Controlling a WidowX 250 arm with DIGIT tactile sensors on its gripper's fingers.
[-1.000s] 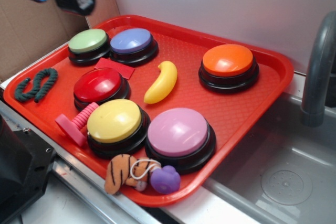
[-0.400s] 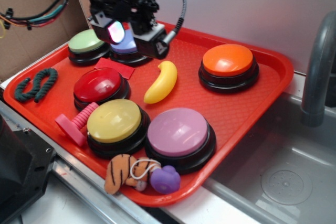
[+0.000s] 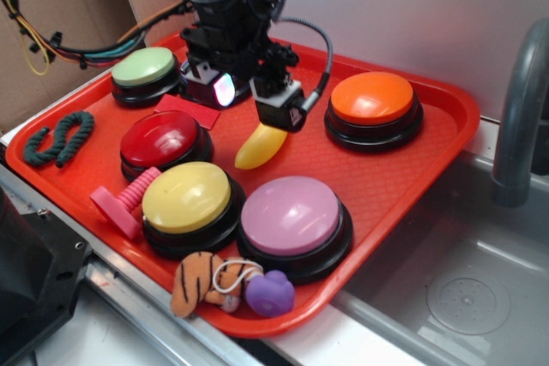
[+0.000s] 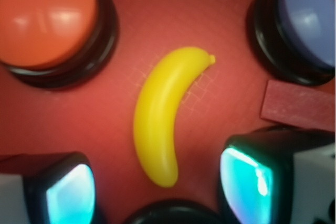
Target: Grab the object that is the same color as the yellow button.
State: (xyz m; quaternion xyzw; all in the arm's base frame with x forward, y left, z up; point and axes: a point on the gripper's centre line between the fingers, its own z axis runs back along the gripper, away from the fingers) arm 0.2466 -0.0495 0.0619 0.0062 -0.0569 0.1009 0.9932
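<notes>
The object, a small curved yellow banana [image 3: 257, 148] [image 4: 160, 119], lies on the red tray [image 3: 377, 177] between the orange button and the red button. My gripper [image 3: 253, 102] [image 4: 157, 195] hangs open just above the banana's far half and hides that half in the exterior view. In the wrist view one glowing fingertip [image 4: 71, 198] stands on each side of the banana's near end, apart from it. The yellow button [image 3: 186, 197] sits at the tray's front, left of the lilac button.
On the tray stand an orange button [image 3: 373, 99], green button [image 3: 143, 67], red button [image 3: 160, 138], lilac button [image 3: 290, 214] and blue button [image 4: 310, 19]. A flat red piece [image 4: 299, 106], green rope [image 3: 58, 137], pink spool [image 3: 124, 203], tiger plush [image 3: 196, 280] and purple toy [image 3: 270, 291] lie around. A sink [image 3: 463, 272] is at right.
The arm came from the upper left corner, down and to the right, and now hangs over the banana. The banana and buttons have not moved.
</notes>
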